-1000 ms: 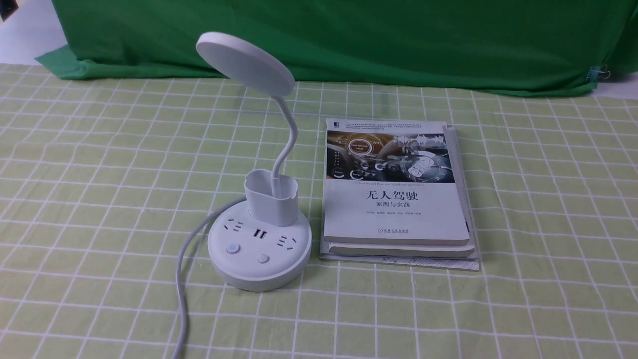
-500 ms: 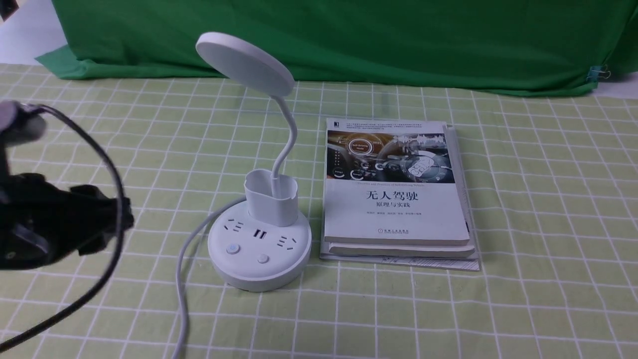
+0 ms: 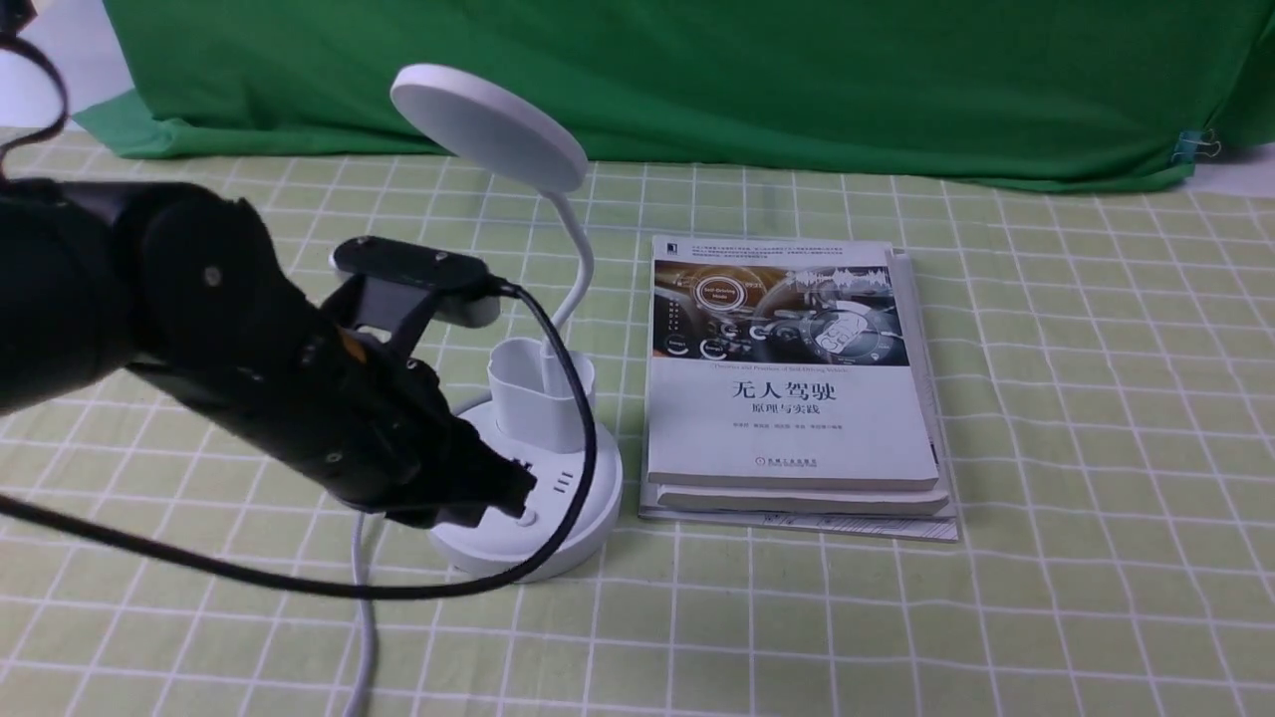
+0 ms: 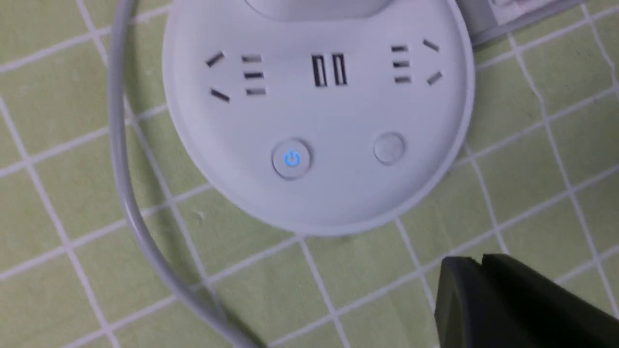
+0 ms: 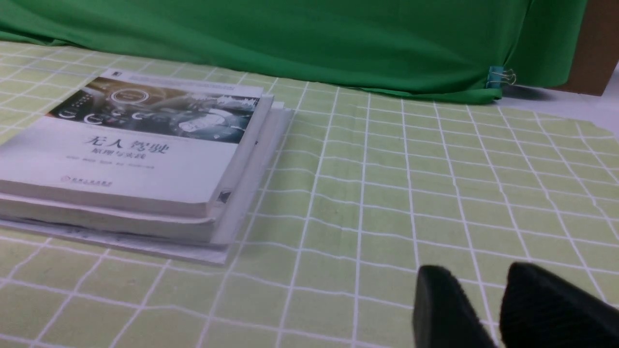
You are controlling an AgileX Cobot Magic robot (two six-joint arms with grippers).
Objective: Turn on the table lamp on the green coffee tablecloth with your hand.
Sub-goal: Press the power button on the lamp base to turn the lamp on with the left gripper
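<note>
Tool (image 3: pixel 513 493) over the table lamp (image 3: pixel 488 124)

The left tool, jaws pressed together on nothing, hangs above the lamp's round base on the green coffee tablecloth (image 3: pixel 1046 597). Just beyond its tip stands the cup holder (image 3: pixel 530 395), the lamp's neck (image 3: pixel 580 264) rising out of it. The right tool (image 5: pixel 476 270) is slightly parted and empty.

Backdrop: plain dark green cloth (image 3: pixel 697 90) across the far side, lower edge bunched in folds.
Clip: small blue binder clip (image 3: pixel 1193 147) pinching its right end.
Far left: pale white surface (image 3: pixel 60 70).
Far right: brown panel (image 5: pixel 597 48).
Light: even, soft shadows.
</note>
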